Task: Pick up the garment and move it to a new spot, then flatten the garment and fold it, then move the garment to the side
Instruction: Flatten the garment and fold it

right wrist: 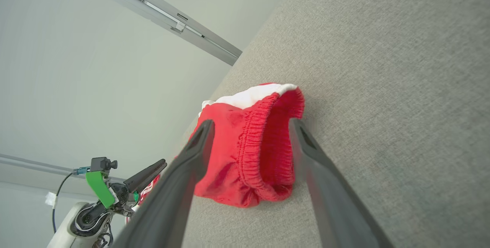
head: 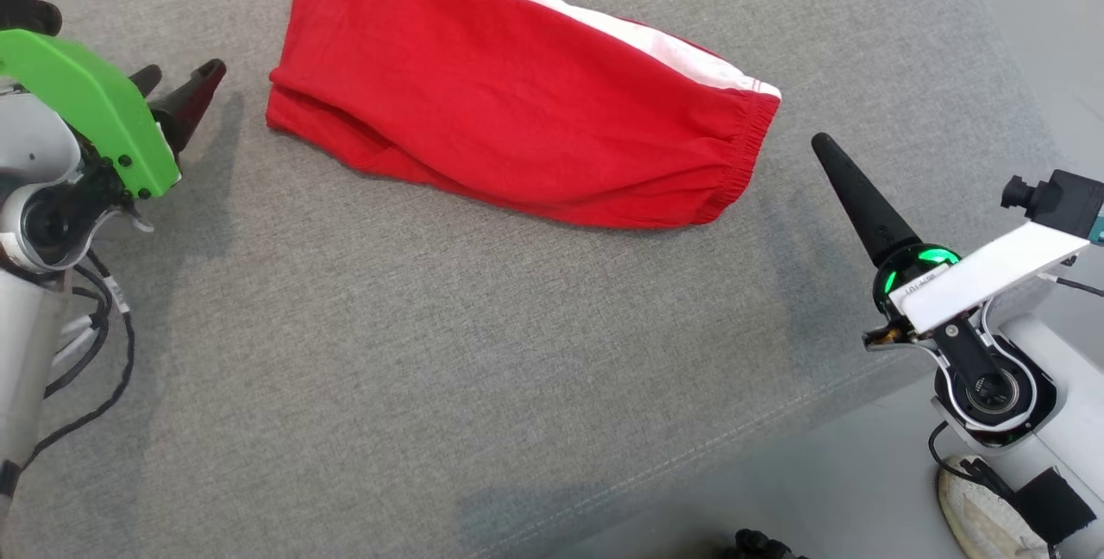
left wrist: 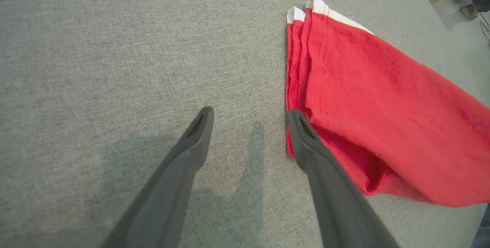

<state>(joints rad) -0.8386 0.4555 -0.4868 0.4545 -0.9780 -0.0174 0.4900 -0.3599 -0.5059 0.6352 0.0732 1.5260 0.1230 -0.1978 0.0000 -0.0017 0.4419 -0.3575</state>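
Head view shows a red garment (head: 517, 110) lying on a big grey cloth top (head: 431, 369); it looks like shorts folded flat, with a white stripe along the far edge and a stretchy band at its right end; it sits in the far middle of the top, tilted so the right end is nearer the robot.

On the left, the left gripper (head: 177, 80) is by the garment's left end, near it but not touching; its two dark fingers are spread wide and hold nothing; a bright green part (head: 86, 102) sits on that wrist.

Left wrist view shows both fingers over the grey top, with a wide gap between them; one fingertip covers a bit of the red hem, and I cannot tell if it touches.

Right wrist view shows the right gripper (right wrist: 250, 123) with its fingers wide apart too; the stretchy band end shows in the gap between them; nothing is gripped.

Back in the head view, one long right finger points at the band end, near it with grey top between; a green light (head: 936, 257) glows at its base.
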